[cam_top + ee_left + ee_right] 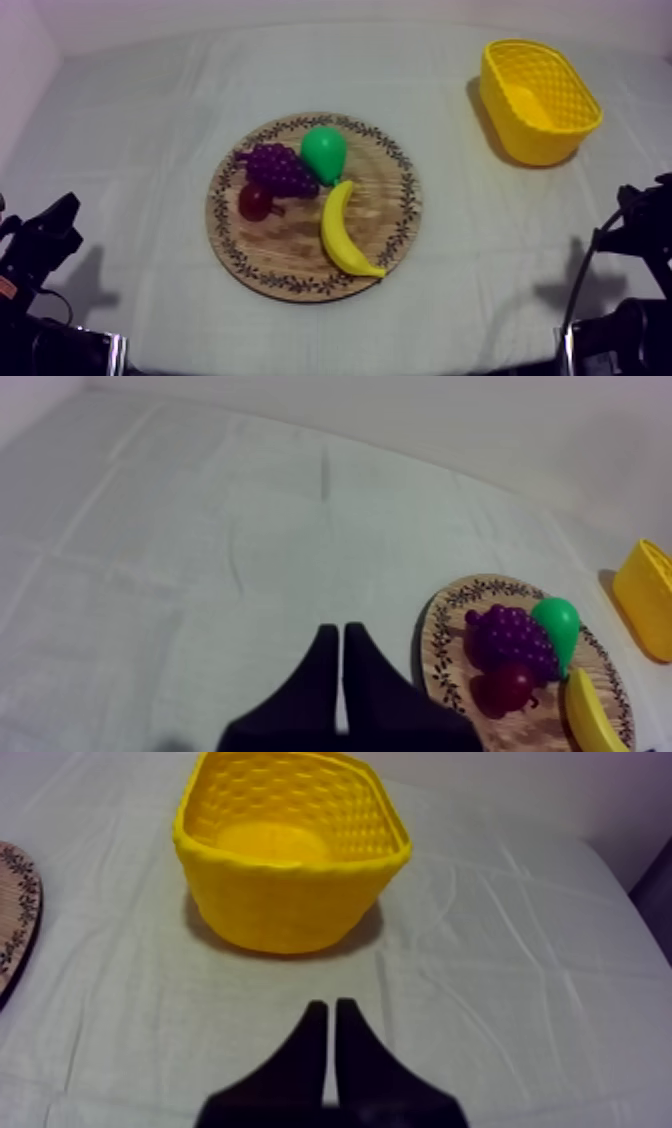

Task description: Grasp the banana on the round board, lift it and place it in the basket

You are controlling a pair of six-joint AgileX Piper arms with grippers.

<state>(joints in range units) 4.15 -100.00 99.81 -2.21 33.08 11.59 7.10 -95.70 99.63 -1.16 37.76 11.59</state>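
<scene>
The job has not begun: the banana [343, 232] lies on the wooden board [228, 235], well apart from both grippers. The left gripper [340, 631] has its 2 fingers pressed together on nothing. The board sits ahead of its tips, off to the basket side. The right gripper [330, 1007] is pinched closed on nothing too, and the yellow basket [290, 902] stands straight ahead of its tips. Next, 1 arm likely has to open its fingers, reach over the banana and come down around its middle. The cloth [150, 130] is pale with soft creases. A plain pale wall [520, 416] stands behind the table.
</scene>
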